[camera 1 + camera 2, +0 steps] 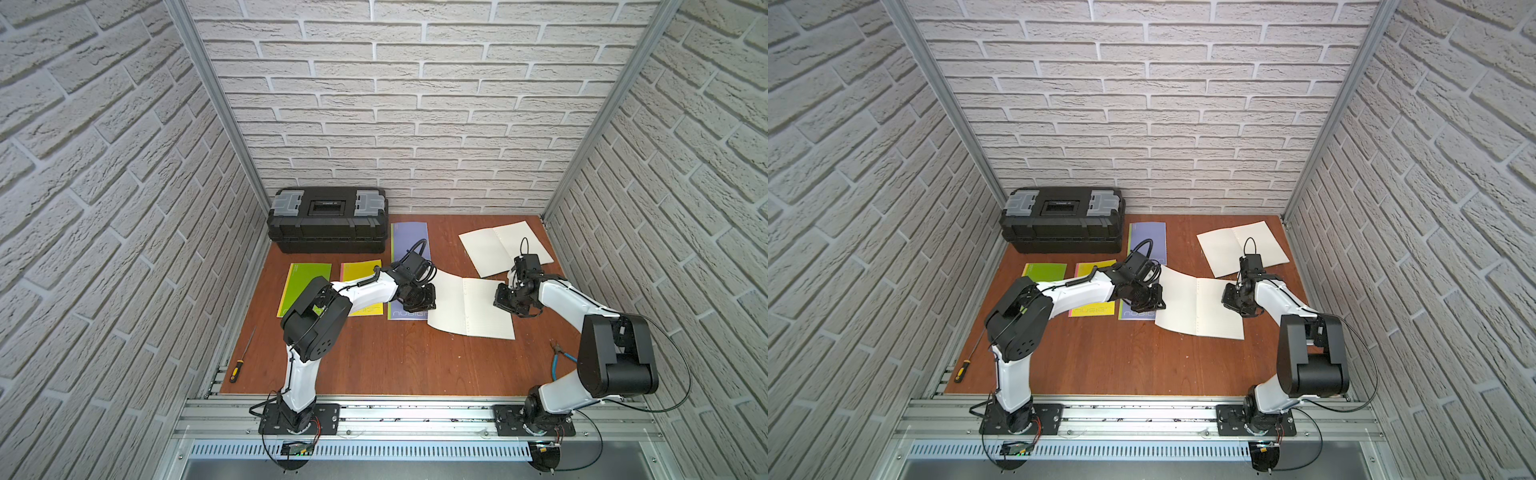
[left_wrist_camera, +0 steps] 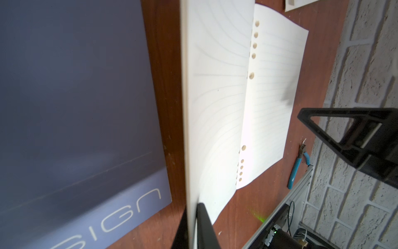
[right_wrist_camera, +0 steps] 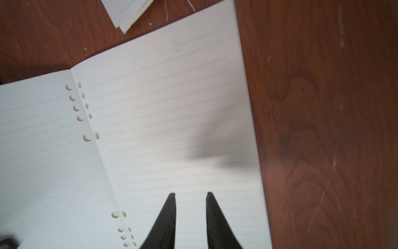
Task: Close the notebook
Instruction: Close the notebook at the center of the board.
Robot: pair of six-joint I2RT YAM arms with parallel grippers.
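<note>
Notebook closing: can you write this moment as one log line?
notebook: open | left tool: shut on lifted left page | right tool: open above right page | closing: not yet done

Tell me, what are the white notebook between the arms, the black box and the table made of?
The notebook looks like paper: matte cream, faint ruled lines, punched holes, and its lifted side bends softly. The toolbox is probably hard plastic: black moulded ridges, greyish lid compartments. The table seems wood or wood-print board: reddish-brown grain, small scratches.
</note>
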